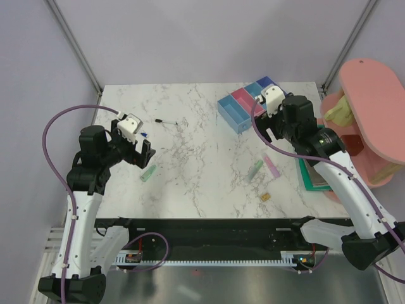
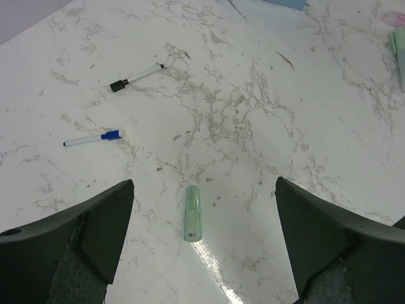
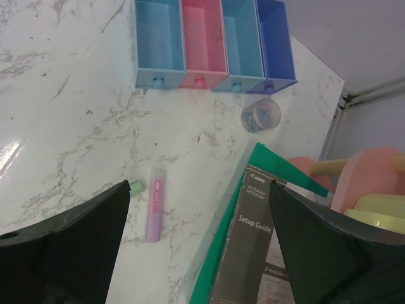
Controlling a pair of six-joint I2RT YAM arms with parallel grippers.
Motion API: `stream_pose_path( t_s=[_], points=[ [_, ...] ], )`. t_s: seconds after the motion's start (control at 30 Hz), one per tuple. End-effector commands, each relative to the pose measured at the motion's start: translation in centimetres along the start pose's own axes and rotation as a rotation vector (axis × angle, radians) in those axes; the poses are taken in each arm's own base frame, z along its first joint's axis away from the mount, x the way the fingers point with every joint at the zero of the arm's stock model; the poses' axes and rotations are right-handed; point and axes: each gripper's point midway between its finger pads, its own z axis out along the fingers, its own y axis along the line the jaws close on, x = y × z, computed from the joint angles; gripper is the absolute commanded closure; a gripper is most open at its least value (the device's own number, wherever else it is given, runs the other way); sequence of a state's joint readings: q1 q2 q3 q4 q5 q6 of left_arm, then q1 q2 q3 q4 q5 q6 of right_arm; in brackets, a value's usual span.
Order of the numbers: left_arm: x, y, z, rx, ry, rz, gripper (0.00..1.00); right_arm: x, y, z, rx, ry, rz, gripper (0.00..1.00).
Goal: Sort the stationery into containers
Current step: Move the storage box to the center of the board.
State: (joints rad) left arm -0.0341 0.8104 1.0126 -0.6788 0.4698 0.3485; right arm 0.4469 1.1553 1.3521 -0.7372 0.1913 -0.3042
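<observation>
My left gripper point(image 1: 134, 149) is open and empty, hovering over a pale green bar point(image 1: 148, 173) that lies between its fingers in the left wrist view point(image 2: 193, 213). A blue-tipped marker point(image 2: 95, 138) and a thin black pen point(image 2: 136, 77) lie beyond it. My right gripper point(image 1: 273, 136) is open and empty, above the table near the row of four bins point(image 3: 212, 41). A pink bar point(image 3: 154, 204) lies below it, with the tip of a second pale green bar point(image 3: 135, 186) beside it. A clear round piece point(image 3: 261, 115) sits just in front of the bins. A tan nub point(image 1: 266, 197) lies nearer the front edge.
A flat dark green book point(image 3: 253, 240) with a grey Setup Guide on it lies right of the pink bar. The big pink round-topped shelf point(image 1: 373, 126) stands at the right table edge. Metal frame posts rise at the back corners.
</observation>
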Motion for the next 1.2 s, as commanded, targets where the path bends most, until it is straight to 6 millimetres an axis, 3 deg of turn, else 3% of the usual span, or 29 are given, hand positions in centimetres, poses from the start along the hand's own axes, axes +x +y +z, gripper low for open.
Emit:
stream_pose_path(
  t_s=[0.0,0.17,0.33,0.37,0.43,0.6,0.63,0.67,0.7,0.8,0.83,0.9,0.93,1.0,1.17],
  points=[
    [-0.2,0.9,-0.1,-0.051,-0.003,0.008,0.0,0.2,-1.7,1.4,0.088,0.02,-0.06,0.02],
    [0.1,1.4,-0.2,-0.07,0.01,0.038,0.0,0.2,-1.3,4.5,0.062,0.072,-0.116,0.02],
    [0.2,0.8,-0.7,-0.044,0.011,0.091,0.0,-2.4,-0.3,8.0,-0.025,0.049,-0.134,0.02],
    [0.2,0.7,-0.9,-0.046,0.011,0.101,0.0,-2.1,0.1,9.7,-0.044,0.073,-0.133,0.02],
    [0.4,0.5,-1.2,-0.039,0.016,0.121,0.0,-3.7,-0.3,11.2,-0.047,0.041,-0.121,0.02],
    [0.6,-0.1,-1.8,-0.016,0.014,0.159,0.0,-5.6,-0.7,18.0,-0.08,0.039,-0.074,0.02],
    [0.6,-0.2,-1.9,-0.013,0.014,0.168,0.0,-5.6,-1.2,19.0,-0.074,0.042,-0.065,0.02],
    [0.6,-0.3,-1.9,-0.009,0.015,0.168,0.0,-4.5,-0.8,21.3,-0.082,0.08,-0.066,0.02],
    [0.5,-0.3,-2.0,-0.005,0.012,0.173,0.0,-6.0,-1.7,21.8,-0.059,0.051,-0.06,0.02],
    [0.5,-0.5,-2.1,0.003,0.011,0.189,0.0,-5.8,-3.1,25.2,-0.032,0.059,-0.05,0.02],
    [0.4,-0.5,-2.2,0.003,0.011,0.198,0.0,-4.5,-3.8,26.9,-0.025,0.084,-0.04,0.02],
    [0.5,-0.5,-2.2,0.005,0.015,0.202,0.0,-5.0,-5.2,27.9,-0.009,0.059,-0.007,0.05],
    [0.4,-0.5,-2.2,0.005,0.013,0.207,0.0,-3.8,-6.0,29.2,-0.005,0.076,0.013,0.06],
    [0.5,-0.4,-2.2,0.005,0.018,0.207,0.0,-3.8,-7.2,29.9,0.006,0.061,0.04,0.08],
    [0.4,-0.4,-2.2,0.007,0.023,0.201,0.0,-0.6,-9.7,32.2,0.01,0.084,0.078,0.08]
  ],
)
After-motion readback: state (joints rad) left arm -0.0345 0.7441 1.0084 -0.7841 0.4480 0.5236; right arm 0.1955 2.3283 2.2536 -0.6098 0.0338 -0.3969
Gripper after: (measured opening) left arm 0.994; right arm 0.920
